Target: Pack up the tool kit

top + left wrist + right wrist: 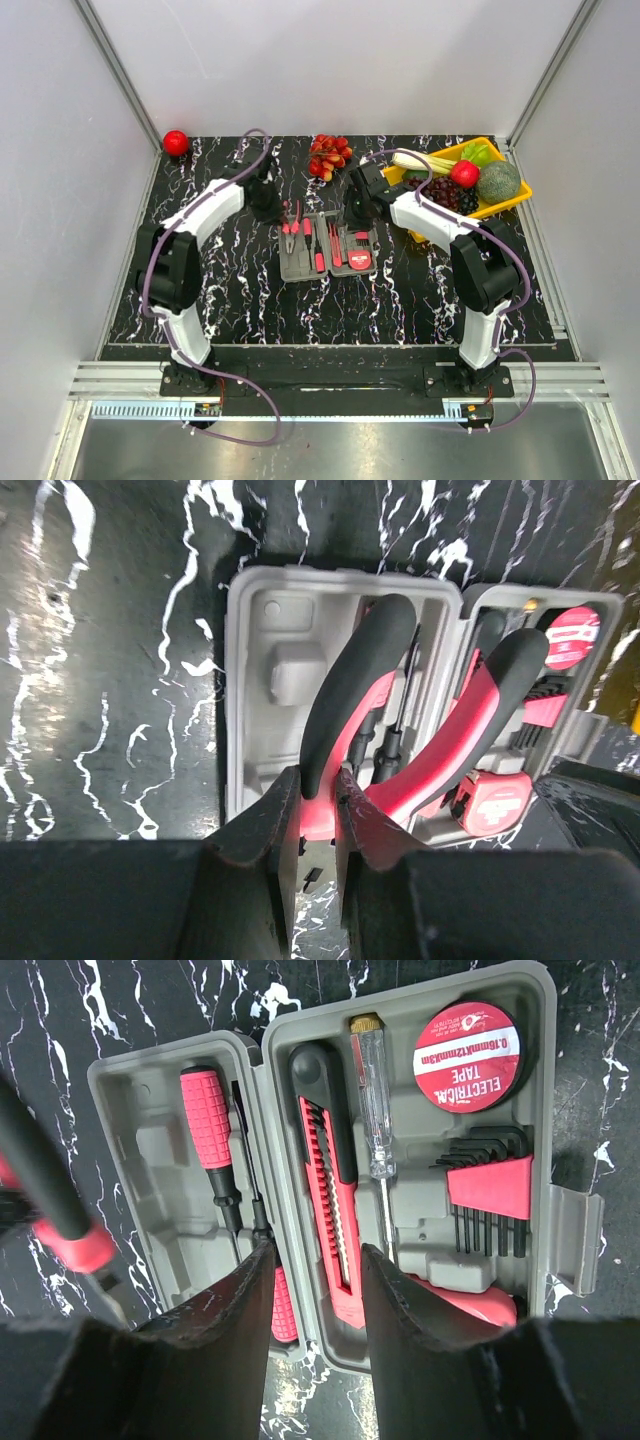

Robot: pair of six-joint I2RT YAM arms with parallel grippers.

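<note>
Left wrist view, left fingers (262,830): clamped on 1 handle of the pliers (352,695).
Right fingers (225,1310): spread apart, gripping nothing, over the hinge.
Tool kit (300,268): open flat, middle of tabletop (230,290).
Pliers: above left half; contact unclear.
Seating: align with moulded recess, lower level, release only once settled.

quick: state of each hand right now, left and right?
Left hand: closed on the pliers, gripping one handle.
Right hand: open, holding nothing, over the knife.
</note>
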